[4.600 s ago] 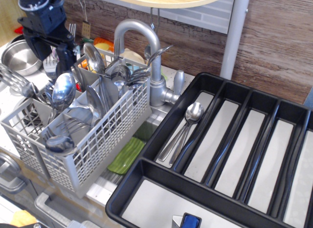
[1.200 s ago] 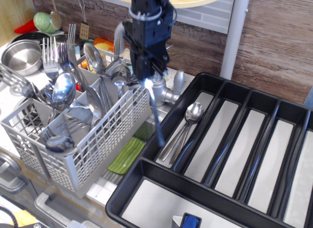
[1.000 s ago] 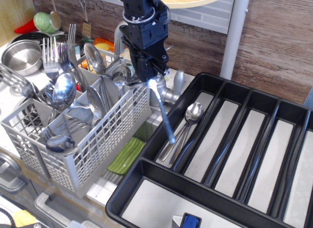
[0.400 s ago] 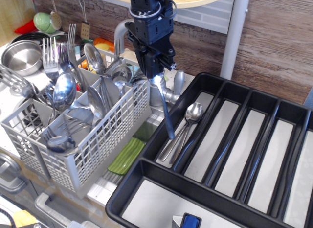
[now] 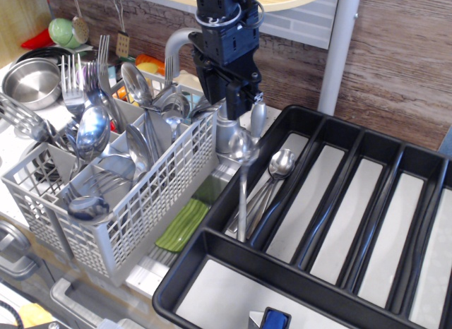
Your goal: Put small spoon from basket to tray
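My gripper (image 5: 239, 109) hangs above the left end of the black tray (image 5: 233, 255), to the right of the grey basket (image 5: 152, 202). Its jaws look parted, and nothing shows between them. The small spoon (image 5: 242, 175) is just below the fingertips and apart from them. It stands nearly upright, bowl on top, with its handle tip down in the tray's leftmost long compartment. Two other steel spoons (image 5: 277, 165) lie in that same compartment. The basket still holds several large spoons and forks.
A steel faucet (image 5: 189, 41) stands between basket and tray, right behind the gripper. A round steel pot (image 5: 30, 80) sits at the far left. A green dish (image 5: 182, 224) lies under the basket's right corner. A grey post (image 5: 337, 46) rises behind the tray.
The gripper carried the spoon from the basket rightwards to the tray. Since 0.4 s ago the spoon has left the fingers, dropped lower and swung upright in the tray's left compartment.
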`<state>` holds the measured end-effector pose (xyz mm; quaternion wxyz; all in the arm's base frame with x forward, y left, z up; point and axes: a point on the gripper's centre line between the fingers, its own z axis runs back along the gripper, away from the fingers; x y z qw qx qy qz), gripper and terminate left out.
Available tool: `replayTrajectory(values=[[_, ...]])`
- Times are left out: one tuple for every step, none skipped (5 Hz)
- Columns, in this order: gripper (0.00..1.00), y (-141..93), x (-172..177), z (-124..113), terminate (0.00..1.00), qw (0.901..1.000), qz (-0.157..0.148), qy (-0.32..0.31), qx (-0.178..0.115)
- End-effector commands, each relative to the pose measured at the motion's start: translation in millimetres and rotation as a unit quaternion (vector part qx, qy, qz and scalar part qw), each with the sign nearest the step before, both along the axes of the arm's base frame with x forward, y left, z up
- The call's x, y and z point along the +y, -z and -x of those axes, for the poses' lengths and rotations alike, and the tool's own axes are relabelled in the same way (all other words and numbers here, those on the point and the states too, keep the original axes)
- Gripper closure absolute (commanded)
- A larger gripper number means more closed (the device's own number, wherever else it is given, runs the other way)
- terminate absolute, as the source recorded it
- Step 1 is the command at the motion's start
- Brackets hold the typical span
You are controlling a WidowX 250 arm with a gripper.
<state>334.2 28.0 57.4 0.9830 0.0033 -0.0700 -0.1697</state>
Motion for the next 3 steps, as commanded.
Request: replayTrajectory(values=[[0.00,13.3,4.1,4.7,0.00,0.9997,0.002,-0.013,0.019],[0.00,13.3,4.1,4.7,0.00,0.9997,0.002,-0.013,0.019],[0.00,13.3,4.1,4.7,1.00,0.9997,0.002,-0.013,0.019]])
